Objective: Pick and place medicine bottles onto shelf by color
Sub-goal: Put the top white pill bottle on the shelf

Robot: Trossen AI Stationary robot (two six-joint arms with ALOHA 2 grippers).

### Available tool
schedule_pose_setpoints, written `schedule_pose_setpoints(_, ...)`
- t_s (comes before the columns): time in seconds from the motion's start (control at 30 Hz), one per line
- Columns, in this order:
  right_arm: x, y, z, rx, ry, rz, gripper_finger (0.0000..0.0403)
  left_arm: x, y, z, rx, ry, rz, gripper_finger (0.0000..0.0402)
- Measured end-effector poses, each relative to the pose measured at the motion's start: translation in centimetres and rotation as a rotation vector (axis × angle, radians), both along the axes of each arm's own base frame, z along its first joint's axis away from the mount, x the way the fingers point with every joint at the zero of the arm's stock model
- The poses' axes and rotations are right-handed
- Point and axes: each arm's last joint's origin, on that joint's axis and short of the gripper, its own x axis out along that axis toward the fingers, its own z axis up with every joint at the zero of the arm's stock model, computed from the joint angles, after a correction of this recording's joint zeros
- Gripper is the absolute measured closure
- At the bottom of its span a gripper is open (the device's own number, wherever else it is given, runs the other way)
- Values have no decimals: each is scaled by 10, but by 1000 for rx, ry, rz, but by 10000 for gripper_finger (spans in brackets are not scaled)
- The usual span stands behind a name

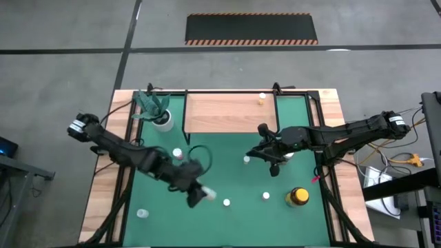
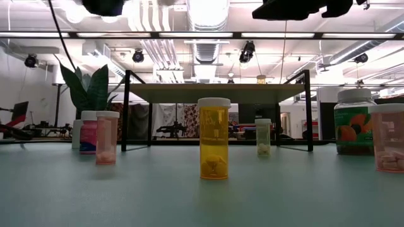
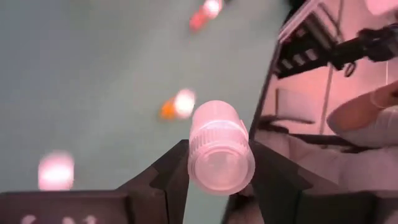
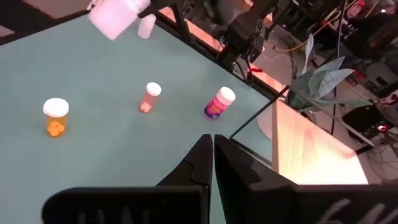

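My left gripper (image 1: 202, 195) is over the near middle of the green mat (image 1: 227, 179), shut on a small white bottle (image 3: 217, 152), which also shows in the right wrist view (image 4: 115, 15). My right gripper (image 4: 213, 146) hangs shut and holds nothing, above the mat in front of the shelf (image 1: 231, 114), a light-wood board on black legs. One small bottle (image 1: 261, 98) stands on the shelf's far right corner. Standing on the mat are an orange bottle (image 2: 214, 139), two pink ones (image 2: 107, 137) (image 4: 219, 102) and a dark yellow-lidded jar (image 1: 298, 198). My left gripper pinches the white bottle's round body (image 3: 194, 167) between its two fingers (image 3: 171, 177), one on each side. The bottle is lifted clear of the mat and tilted, one end toward the wrist camera.
A white pot with a green plant (image 1: 158, 110) stands at the mat's far left, beside the shelf. More small bottles (image 1: 226, 202) (image 1: 266, 196) (image 1: 142, 213) dot the near part of the mat. A greenish jar (image 2: 355, 122) stands at the right in the low view.
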Motion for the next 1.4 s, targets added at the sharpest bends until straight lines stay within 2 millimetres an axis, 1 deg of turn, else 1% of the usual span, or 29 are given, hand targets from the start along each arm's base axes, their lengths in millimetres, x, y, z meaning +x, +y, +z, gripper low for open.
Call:
schedule_pose_setpoints(0.1, 0, 0, 1, 2, -7, 0, 394, 18, 17, 23, 113, 24, -26, 269)
schedule_pose_setpoints(0.27, -1, 0, 0, 40, 17, -16, 394, 36, 60, 59, 282, 133, -6, 267)
schedule_pose_setpoints(0.37, -3, 0, -2, 44, 47, -20, 394, 42, 87, 70, 376, 199, 12, 267)
schedule_pose_setpoints(0.5, -5, -1, -4, 48, 68, -24, 394, 44, 122, 75, 453, 277, 6, 266)
schedule_pose_setpoints(0.77, -5, -1, -4, 65, 71, -32, 394, 39, 184, 71, 520, 344, 27, 265)
schedule_pose_setpoints(0.87, -5, -1, -4, 65, 72, -32, 394, 35, 202, 64, 522, 383, 47, 265)
schedule_pose_setpoints(0.97, -5, -1, -4, 71, 73, -34, 394, 30, 216, 55, 500, 443, 66, 265)
schedule_pose_setpoints(1.07, -5, -1, -4, 87, 76, -41, 394, 27, 226, 42, 474, 495, 60, 265)
schedule_pose_setpoints(1.13, -5, -1, -4, 87, 77, -41, 394, 25, 229, 35, 460, 530, 57, 265)
schedule_pose_setpoints(1.27, -5, -1, -4, 87, 77, -41, 394, 24, 228, 27, 448, 553, 46, 265)
schedule_pose_setpoints(1.4, -5, -1, -4, 87, 77, -41, 394, 24, 227, 25, 435, 558, 64, 265)
